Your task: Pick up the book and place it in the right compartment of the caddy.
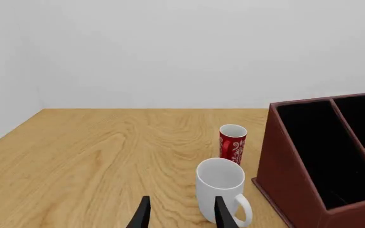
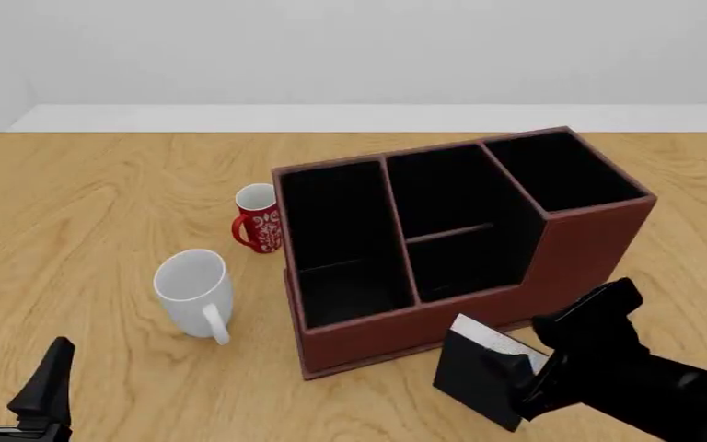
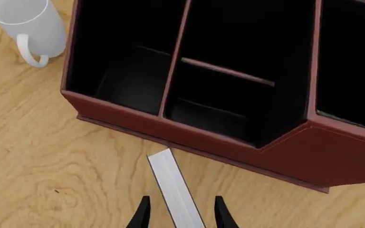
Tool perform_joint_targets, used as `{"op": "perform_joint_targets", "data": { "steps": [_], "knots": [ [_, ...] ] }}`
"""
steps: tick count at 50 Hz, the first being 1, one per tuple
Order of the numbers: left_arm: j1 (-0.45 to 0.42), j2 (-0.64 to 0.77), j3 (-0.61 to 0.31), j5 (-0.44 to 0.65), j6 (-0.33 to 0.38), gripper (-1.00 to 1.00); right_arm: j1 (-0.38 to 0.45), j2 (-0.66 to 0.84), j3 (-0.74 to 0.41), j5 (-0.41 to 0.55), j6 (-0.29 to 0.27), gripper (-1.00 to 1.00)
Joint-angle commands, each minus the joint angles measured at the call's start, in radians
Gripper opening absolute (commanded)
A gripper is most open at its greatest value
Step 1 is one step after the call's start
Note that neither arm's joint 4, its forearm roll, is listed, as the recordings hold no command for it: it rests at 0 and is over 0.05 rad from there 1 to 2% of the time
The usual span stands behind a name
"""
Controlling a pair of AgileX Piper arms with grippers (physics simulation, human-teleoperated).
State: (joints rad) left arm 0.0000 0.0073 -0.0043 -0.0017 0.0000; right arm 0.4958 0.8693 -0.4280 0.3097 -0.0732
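- Left wrist view: the left gripper (image 1: 181, 213) hangs low over the wooden table (image 1: 87, 156), its two dark fingers spread apart with nothing between them. Ahead stands a white mug (image 1: 220, 190), with a red patterned mug (image 1: 233, 144) beyond it, both just beside the caddy (image 1: 296, 190).
- Front view: the book (image 2: 482, 373) stands on edge on the table, close in front of the caddy's low front wall, outside every compartment. The right gripper (image 2: 538, 373) is at the book's near right end, but its arm hides the fingertips here. The right compartment (image 2: 562, 170) is the tallest bin, at the caddy's far right.
- Right wrist view: the right gripper's fingers (image 3: 222, 213) straddle the book's white page edge, a visible gap on each side; whether they touch lower down I cannot tell.
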Motion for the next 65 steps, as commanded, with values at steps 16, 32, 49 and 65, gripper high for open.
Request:
{"op": "perform_joint_targets", "data": {
  "steps": [16,32,49,65],
  "knots": [
    [0.000,0.000,0.000,0.000,0.000,1.00,0.016,0.234,0.053,-0.116,-0.007,1.00],
    [0.000,0.000,0.000,0.000,0.000,1.00,0.014,0.329,0.085,-0.191,0.010,1.00],
    [0.000,0.000,0.000,0.000,0.000,1.00,0.060,0.227,0.038,-0.061,0.018,-1.00],
    [0.000,0.000,0.000,0.000,0.000,1.00,0.056,0.034,-0.056,0.210,0.041,-1.00]
  ]
}}
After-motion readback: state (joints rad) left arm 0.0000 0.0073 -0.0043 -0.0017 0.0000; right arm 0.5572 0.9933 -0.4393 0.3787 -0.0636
